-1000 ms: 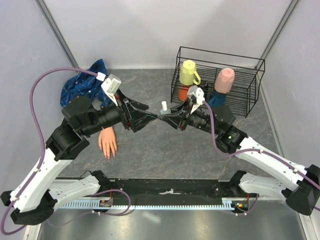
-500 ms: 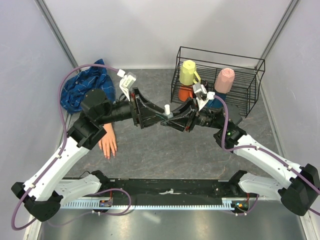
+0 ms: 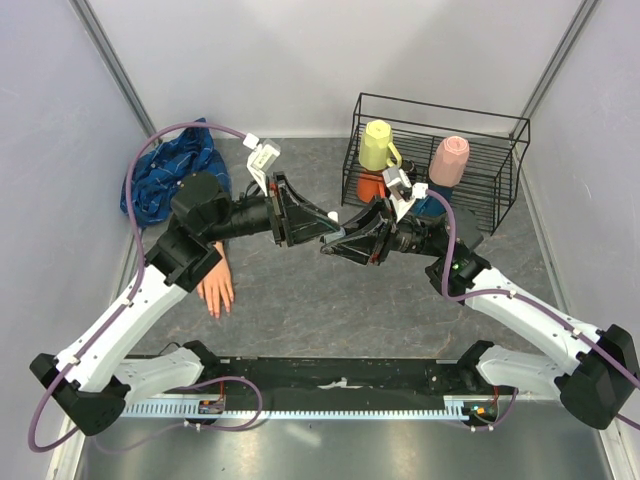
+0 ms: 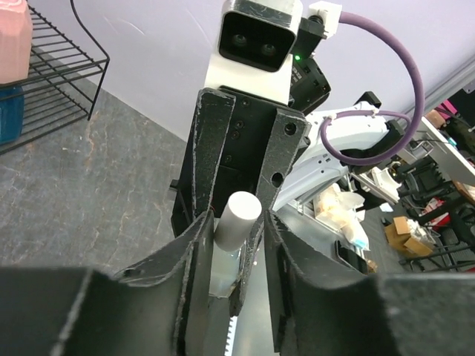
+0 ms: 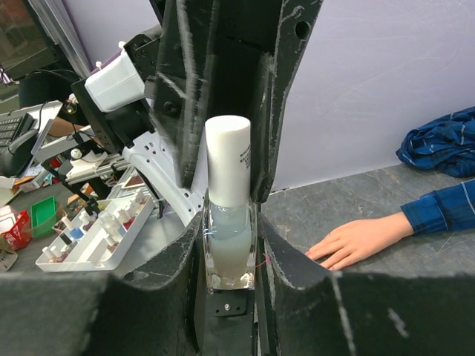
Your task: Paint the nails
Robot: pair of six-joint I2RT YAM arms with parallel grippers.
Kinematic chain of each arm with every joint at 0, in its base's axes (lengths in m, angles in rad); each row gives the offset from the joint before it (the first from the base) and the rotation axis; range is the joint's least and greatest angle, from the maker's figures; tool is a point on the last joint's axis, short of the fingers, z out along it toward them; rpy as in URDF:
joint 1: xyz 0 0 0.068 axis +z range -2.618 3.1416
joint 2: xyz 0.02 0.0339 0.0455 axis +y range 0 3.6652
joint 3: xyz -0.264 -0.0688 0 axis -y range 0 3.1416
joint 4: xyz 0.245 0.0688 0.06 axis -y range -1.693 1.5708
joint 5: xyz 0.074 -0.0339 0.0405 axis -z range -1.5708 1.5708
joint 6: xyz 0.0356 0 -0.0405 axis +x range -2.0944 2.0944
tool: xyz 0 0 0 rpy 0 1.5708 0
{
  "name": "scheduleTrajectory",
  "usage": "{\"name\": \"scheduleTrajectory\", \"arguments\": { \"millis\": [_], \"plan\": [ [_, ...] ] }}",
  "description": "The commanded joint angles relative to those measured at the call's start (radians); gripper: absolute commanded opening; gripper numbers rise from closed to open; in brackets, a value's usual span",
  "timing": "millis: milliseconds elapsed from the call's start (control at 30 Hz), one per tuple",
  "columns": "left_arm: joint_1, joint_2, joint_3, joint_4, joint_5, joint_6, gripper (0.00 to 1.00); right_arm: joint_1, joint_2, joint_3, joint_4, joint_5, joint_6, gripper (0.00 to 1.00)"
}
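While right fingers pinch bottle midair, left fingers flank white cap, clamp unclear: loose grip slips during unscrewing; bottle tilts, liquid spills.

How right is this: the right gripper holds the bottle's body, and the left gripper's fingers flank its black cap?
Wrong colour: the right gripper holds the bottle's body, and the left gripper's fingers flank its white cap, as the right wrist view shows.
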Motion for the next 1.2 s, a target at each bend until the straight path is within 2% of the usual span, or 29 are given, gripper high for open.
{"name": "scheduleTrajectory", "arguments": {
  "millis": [0,67,100,167,200,233,300,333,433,467,600,667,700,767,800,867,900,933,1000,1033,1167],
  "plan": [
    [0.002,0.003,0.06,0.021,0.024,0.004,0.3,-0.002,0.005,0.027,0.016,0.008,-0.019,0.0],
    [0.002,0.003,0.074,-0.022,-0.017,0.026,0.21,0.001,0.002,0.05,-0.09,0.054,-0.088,0.0],
    [0.001,0.003,0.089,-0.038,-0.038,0.049,0.1,0.005,-0.005,0.064,-0.153,0.099,-0.128,0.0],
    [-0.005,0.001,0.105,-0.084,-0.144,0.069,0.02,0.062,-0.021,0.107,-0.338,0.302,-0.291,0.0],
    [-0.013,0.003,0.126,-0.145,-0.199,0.09,0.02,0.094,-0.031,0.121,-0.389,0.381,-0.341,0.0],
    [-0.036,0.008,0.14,-0.177,-0.311,0.104,0.02,0.173,-0.032,0.15,-0.431,0.578,-0.396,0.0],
    [-0.083,0.043,0.207,-0.295,-0.464,0.153,0.02,0.252,-0.022,0.17,-0.491,0.756,-0.488,0.0],
    [-0.153,0.063,0.233,-0.327,-0.629,0.172,0.02,0.306,-0.016,0.184,-0.497,0.911,-0.507,0.0],
    [-0.266,0.133,0.332,-0.435,-0.885,0.202,0.02,0.364,0.019,0.193,-0.497,1.058,-0.547,0.0],
    [-0.274,0.149,0.35,-0.449,-0.907,0.202,0.02,0.374,0.027,0.196,-0.489,1.113,-0.557,0.0],
    [-0.278,0.192,0.398,-0.469,-0.912,0.193,0.02,0.381,0.054,0.199,-0.479,1.068,-0.593,0.0],
    [-0.278,0.192,0.404,-0.473,-0.901,0.201,0.06,0.381,0.053,0.188,-0.463,1.016,-0.613,0.0],
    [-0.277,0.19,0.404,-0.473,-0.895,0.205,0.21,0.381,0.044,0.182,-0.454,0.967,-0.613,0.0],
    [-0.275,0.181,0.402,-0.47,-0.843,0.219,0.38,0.378,0.033,0.156,-0.434,0.927,-0.642,0.0],
    [-0.274,0.178,0.407,-0.47,-0.817,0.239,0.52,0.372,0.019,0.151,-0.431,0.899,-0.64,0.0],
    [-0.26,0.164,0.411,-0.486,-0.731,0.253,0.64,0.342,0.008,0.142,-0.436,0.8,-0.625,0.0],
    [-0.252,0.156,0.413,-0.492,-0.702,0.258,0.73,0.326,0.002,0.141,-0.442,0.76,-0.624,0.0],
    [-0.226,0.15,0.412,-0.499,-0.627,0.258,0.76,0.29,0.001,0.141,-0.445,0.667,-0.596,0.0],
    [-0.183,0.124,0.395,-0.504,-0.53,0.249,0.77,0.248,-0.008,0.138,-0.454,0.564,-0.553,0.0],
    [-0.138,0.112,0.386,-0.501,-0.429,0.244,0.77,0.205,-0.012,0.135,-0.454,0.509,-0.538,0.0],
    [-0.053,0.02,0.326,-0.452,-0.281,0.23,0.75,0.116,-0.036,0.115,-0.43,0.3,-0.466,0.0]
  ]
}}
